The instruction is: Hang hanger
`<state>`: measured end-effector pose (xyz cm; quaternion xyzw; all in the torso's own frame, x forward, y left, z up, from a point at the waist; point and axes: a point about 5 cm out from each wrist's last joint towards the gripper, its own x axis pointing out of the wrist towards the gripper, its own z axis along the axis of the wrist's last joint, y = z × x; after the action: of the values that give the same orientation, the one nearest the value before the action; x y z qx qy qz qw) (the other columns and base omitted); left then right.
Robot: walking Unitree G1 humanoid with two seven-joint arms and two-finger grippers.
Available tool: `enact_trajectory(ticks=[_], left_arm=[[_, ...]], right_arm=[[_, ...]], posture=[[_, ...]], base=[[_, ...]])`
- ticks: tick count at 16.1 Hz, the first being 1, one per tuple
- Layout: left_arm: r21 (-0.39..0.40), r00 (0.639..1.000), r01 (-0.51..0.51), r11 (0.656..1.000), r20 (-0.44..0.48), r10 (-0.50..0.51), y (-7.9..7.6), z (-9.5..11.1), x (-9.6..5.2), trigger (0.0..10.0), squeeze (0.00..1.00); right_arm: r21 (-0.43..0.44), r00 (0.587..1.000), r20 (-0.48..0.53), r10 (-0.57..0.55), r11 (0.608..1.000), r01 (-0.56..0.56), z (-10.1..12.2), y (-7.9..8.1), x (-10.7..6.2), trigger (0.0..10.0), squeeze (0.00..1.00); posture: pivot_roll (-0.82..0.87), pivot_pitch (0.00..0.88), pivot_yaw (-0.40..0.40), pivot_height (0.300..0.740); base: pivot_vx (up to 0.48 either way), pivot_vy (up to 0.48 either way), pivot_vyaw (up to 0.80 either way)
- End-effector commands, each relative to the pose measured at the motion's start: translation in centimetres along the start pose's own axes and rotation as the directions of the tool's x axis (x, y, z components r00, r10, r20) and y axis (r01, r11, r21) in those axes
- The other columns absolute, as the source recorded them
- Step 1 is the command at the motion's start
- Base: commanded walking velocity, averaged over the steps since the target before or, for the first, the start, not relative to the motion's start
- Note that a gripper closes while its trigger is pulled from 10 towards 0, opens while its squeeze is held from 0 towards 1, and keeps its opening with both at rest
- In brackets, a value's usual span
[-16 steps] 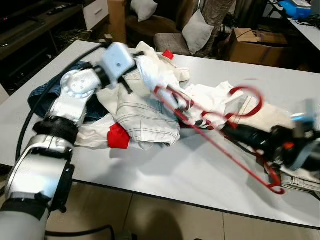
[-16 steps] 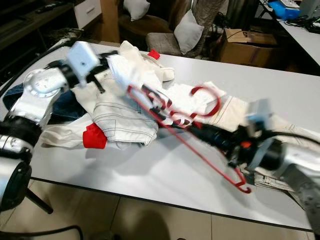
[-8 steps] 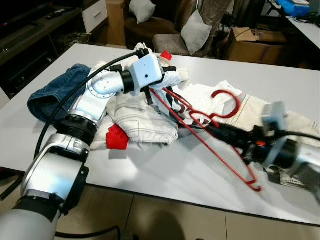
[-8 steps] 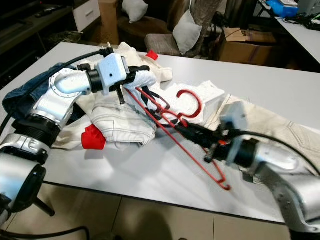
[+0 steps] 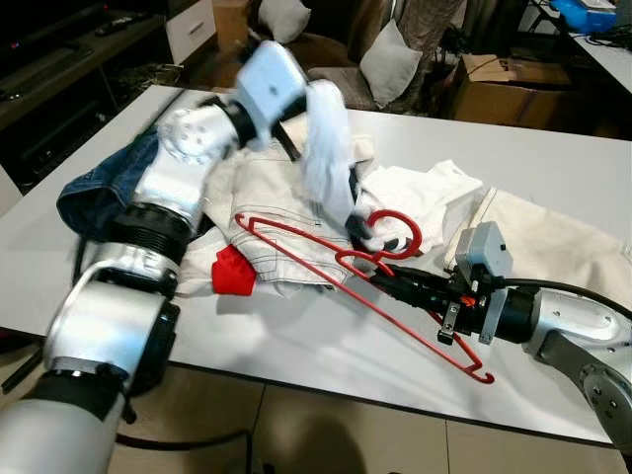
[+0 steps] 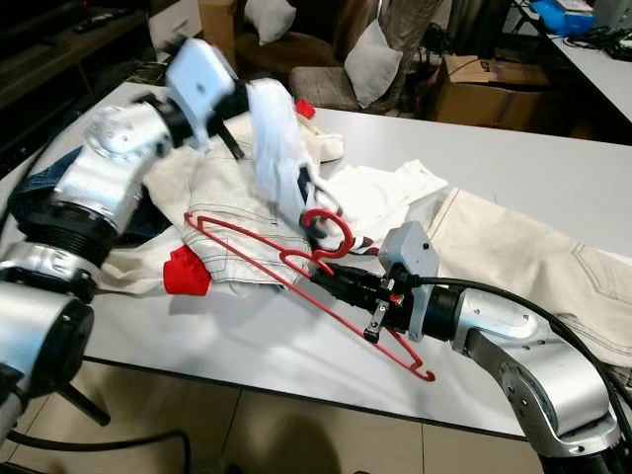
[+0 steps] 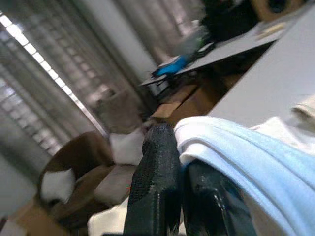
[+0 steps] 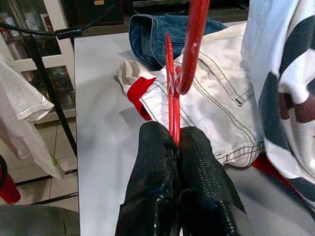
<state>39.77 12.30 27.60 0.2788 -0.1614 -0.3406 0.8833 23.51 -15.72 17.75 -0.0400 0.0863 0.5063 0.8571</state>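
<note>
A red wire hanger point(image 5: 326, 272) lies slanted low over the clothes pile, its hook point(image 5: 392, 232) up against a white garment. My right gripper point(image 5: 397, 287) is shut on the hanger's neck; the right wrist view has the black fingers point(image 8: 152, 162) pinched on the red wire point(image 8: 172, 98). My left gripper point(image 7: 179, 169) is shut on a white garment with dark stripes point(image 5: 328, 153) and holds it up above the pile, hanging down toward the hook. The left arm is blurred.
The white table point(image 5: 296, 346) carries a white denim pile point(image 5: 272, 212) with a red patch point(image 5: 234, 272), blue jeans point(image 5: 99, 188) at the left and cream trousers point(image 5: 553, 237) at the right. Cushioned chairs point(image 5: 390, 59) and a cardboard box point(image 5: 494, 84) stand beyond it.
My left gripper has lifted the white garment higher off the pile. The right gripper has swung the hanger lower and leftward, and its hook now sits under the hanging garment.
</note>
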Motion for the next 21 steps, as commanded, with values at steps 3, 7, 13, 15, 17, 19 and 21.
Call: enact_trajectory(ticks=[3,7,13,15,17,19,21], left_arm=[[-0.034,0.981,-0.134,0.990,-0.149,0.128,2.2,-2.6,-2.1,0.0,0.00],[-0.026,0.917,-0.189,0.982,-0.361,0.167,2.0,-7.4,-5.6,0.0,0.00],[-0.182,0.888,-0.124,0.975,-0.458,0.028,-1.9,-12.3,-10.0,7.6,0.00],[-0.306,0.940,-0.048,0.951,-0.335,-0.061,-3.0,-11.8,-11.2,10.0,0.63],[-0.336,0.947,0.016,0.942,-0.296,-0.122,-3.6,-11.0,-13.2,10.0,1.00],[-0.416,0.949,0.091,0.905,-0.239,-0.206,-4.8,-9.2,-16.3,10.0,1.00],[-0.505,0.954,0.124,0.854,-0.175,-0.242,-5.6,-7.4,-18.6,10.0,1.00]], right_arm=[[-0.039,1.000,0.020,0.000,0.999,0.001,1.0,-0.3,-2.5,10.0,0.00],[-0.038,0.994,0.108,0.010,0.999,-0.006,2.8,-0.4,-5.2,10.0,0.00],[0.017,0.944,0.304,-0.129,0.991,0.130,4.9,-1.8,-5.7,10.0,0.00],[0.077,0.921,0.306,-0.242,0.970,0.230,4.5,-2.5,-4.6,10.0,0.00],[0.118,0.899,0.306,-0.312,0.950,0.289,4.0,-2.7,-3.9,10.0,0.00],[0.189,0.864,0.281,-0.417,0.907,0.376,3.0,-3.1,-2.8,10.0,0.00],[0.253,0.820,0.289,-0.495,0.865,0.433,2.5,-3.2,-1.9,10.0,0.00]], posture=[[-0.06,0.000,0.020,0.740],[-0.07,0.000,0.024,0.740],[-0.08,0.000,0.023,0.740],[-0.09,0.000,0.030,0.740],[-0.10,0.000,0.029,0.740],[-0.09,0.000,0.023,0.740],[-0.08,0.000,-0.001,0.740]], base=[[0.000,0.000,0.00],[0.000,0.000,0.00],[0.000,0.000,0.00],[0.000,0.000,0.00],[0.000,0.000,0.00],[0.000,0.000,0.00],[0.000,0.000,0.00]])
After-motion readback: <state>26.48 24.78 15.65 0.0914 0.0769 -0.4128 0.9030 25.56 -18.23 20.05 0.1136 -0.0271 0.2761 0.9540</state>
